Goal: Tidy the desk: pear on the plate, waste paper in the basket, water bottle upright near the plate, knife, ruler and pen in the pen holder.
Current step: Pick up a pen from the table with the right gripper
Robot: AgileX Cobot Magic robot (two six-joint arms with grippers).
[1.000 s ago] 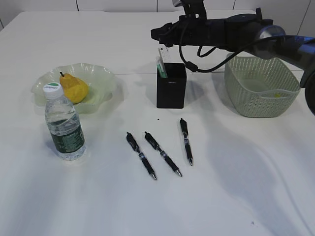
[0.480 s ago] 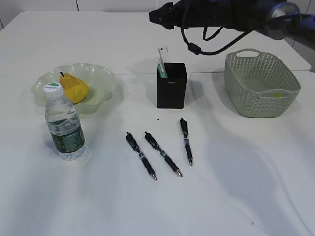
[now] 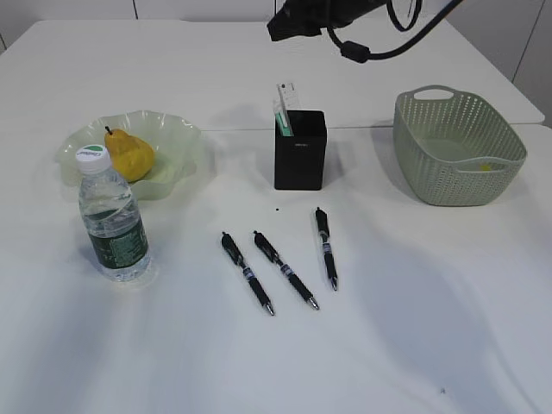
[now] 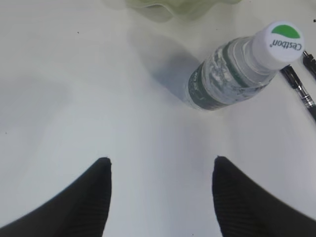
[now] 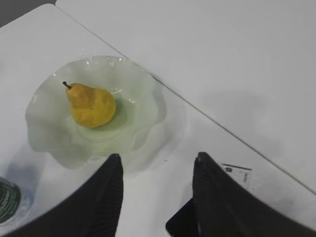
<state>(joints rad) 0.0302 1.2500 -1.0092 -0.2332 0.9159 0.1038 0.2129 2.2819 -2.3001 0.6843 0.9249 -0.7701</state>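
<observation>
The yellow pear point(image 3: 129, 155) lies in the pale green wavy plate point(image 3: 177, 125). Just in front of the plate, the water bottle point(image 3: 112, 220) stands upright. The black pen holder point(image 3: 300, 153) holds the white ruler point(image 3: 285, 95) and a green piece beside it; I cannot tell whether that is the knife. Three black pens point(image 3: 285, 269) lie on the desk point(image 3: 414, 328) before the holder. A yellow paper scrap point(image 3: 486, 166) lies in the basket point(image 3: 457, 185). My right gripper point(image 5: 158, 155) hangs open high above the holder. My left gripper point(image 4: 161, 159) is open over bare desk, short of the bottle point(image 4: 224, 79).
The right arm point(image 3: 302, 17) and its cable cross the top edge of the exterior view, above the holder. A seam runs across the desk behind plate and holder. The left arm does not show in the exterior view.
The right arm has lifted from just above the pen holder up toward the top edge of the exterior view. The things on the desk have not moved.
</observation>
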